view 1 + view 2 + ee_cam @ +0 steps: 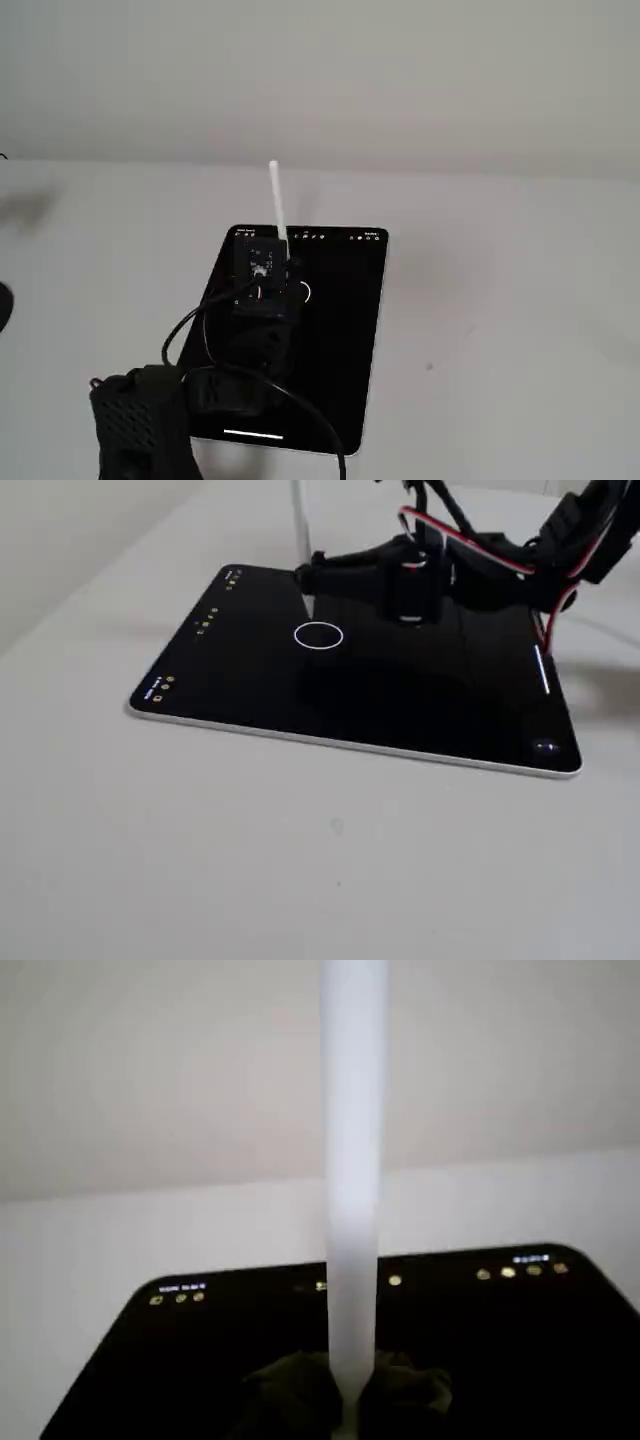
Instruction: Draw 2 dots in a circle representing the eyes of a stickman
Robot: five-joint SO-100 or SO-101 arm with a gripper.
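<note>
The circle (319, 635) is a thin white ring on the black tablet screen (230, 680). Its inside looks empty and no dots show. In a fixed view only an arc of the circle (305, 293) shows beside the arm. My gripper (308, 575) is shut on a white stylus (298, 520) that stands nearly upright just behind the ring. The stylus tip shows below the jaws. In the wrist view the stylus (352, 1210) rises from the gripper (345, 1400) over the tablet (520, 1360). From above, the stylus (277, 205) sticks out past the gripper (288, 262).
The tablet (340, 350) lies flat on a pale table. Small toolbar icons (208, 618) run along one short edge of the screen. The arm's black base (140, 420) and cables (300, 400) cover the near left part of the tablet.
</note>
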